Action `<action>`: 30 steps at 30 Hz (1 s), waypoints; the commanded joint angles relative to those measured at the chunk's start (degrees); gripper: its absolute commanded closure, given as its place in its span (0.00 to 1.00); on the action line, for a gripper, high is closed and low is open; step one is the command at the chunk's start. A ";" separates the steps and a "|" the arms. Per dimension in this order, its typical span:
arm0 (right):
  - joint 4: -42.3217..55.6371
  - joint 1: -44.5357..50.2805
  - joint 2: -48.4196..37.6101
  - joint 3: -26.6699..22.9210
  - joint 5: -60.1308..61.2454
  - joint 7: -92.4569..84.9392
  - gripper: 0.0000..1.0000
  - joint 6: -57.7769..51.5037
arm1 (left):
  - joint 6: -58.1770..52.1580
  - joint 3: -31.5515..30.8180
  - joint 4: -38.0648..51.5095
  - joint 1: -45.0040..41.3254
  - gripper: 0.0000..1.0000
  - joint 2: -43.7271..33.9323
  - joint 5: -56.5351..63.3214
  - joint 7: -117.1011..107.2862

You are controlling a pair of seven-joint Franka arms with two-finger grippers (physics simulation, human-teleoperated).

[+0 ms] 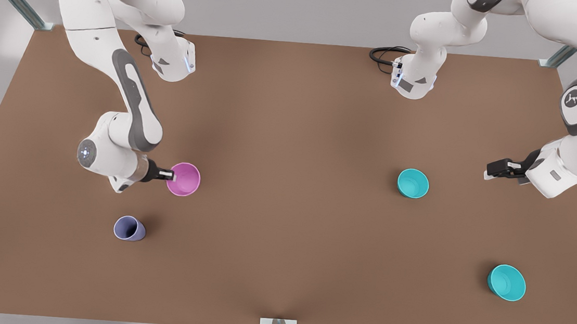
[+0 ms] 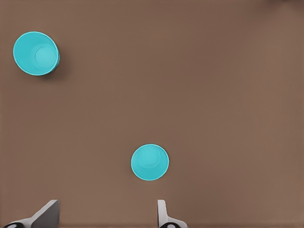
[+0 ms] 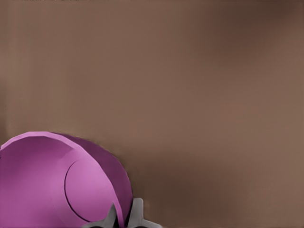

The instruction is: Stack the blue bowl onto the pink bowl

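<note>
Right gripper (image 1: 171,175) is clamped on the pink bowl (image 1: 184,179): in the right wrist view the fingers (image 3: 137,214) are pinched on the rim, one inside the wall and one outside. The bowl is on the front view's left; whether it sits on the table (image 1: 291,131) or is lifted cannot be told.

Left gripper (image 1: 491,170) hangs at the front view's right, above the table. Its fingers (image 2: 161,211) are spread wide, with nothing between them.

Two teal bowls are seen on the front view's right. The blue bowl (image 1: 413,183) is taken to be the narrower one, upright, mouth up, well apart from the pink bowl. The wider teal bowl (image 1: 506,282) lies nearer the front edge, tilted slightly. A lavender cup (image 1: 129,228) stands upright near the pink bowl.

Key relation: the blue bowl lies from the left gripper toward the table's middle, and close to it; in the left wrist view the blue bowl (image 2: 150,162) sits just ahead of the open fingers. The left arm is clearly the nearer one for that pick. The bowl is round, so no long axis has to be matched; a rim pinch from any side is judged workable.

Stacking not yet done.
</note>
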 commanded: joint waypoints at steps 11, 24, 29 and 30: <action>44.00 27.56 32.73 -0.45 0.58 57.56 0.79 7.71 | 0.15 -0.02 0.11 -0.09 0.00 0.12 0.38 0.00; 42.68 26.07 25.62 -1.51 -0.91 57.47 0.00 -0.18 | 1.12 -0.54 0.03 -3.16 0.00 0.90 0.64 -3.34; 43.82 3.76 20.69 -1.51 -19.62 20.95 0.00 -41.74 | 14.09 0.69 -23.32 -4.22 0.00 5.04 -4.27 4.02; 49.35 -4.42 20.51 -1.60 -20.16 7.65 0.00 -50.28 | 20.97 0.95 -30.20 -3.25 0.00 5.13 -7.44 13.69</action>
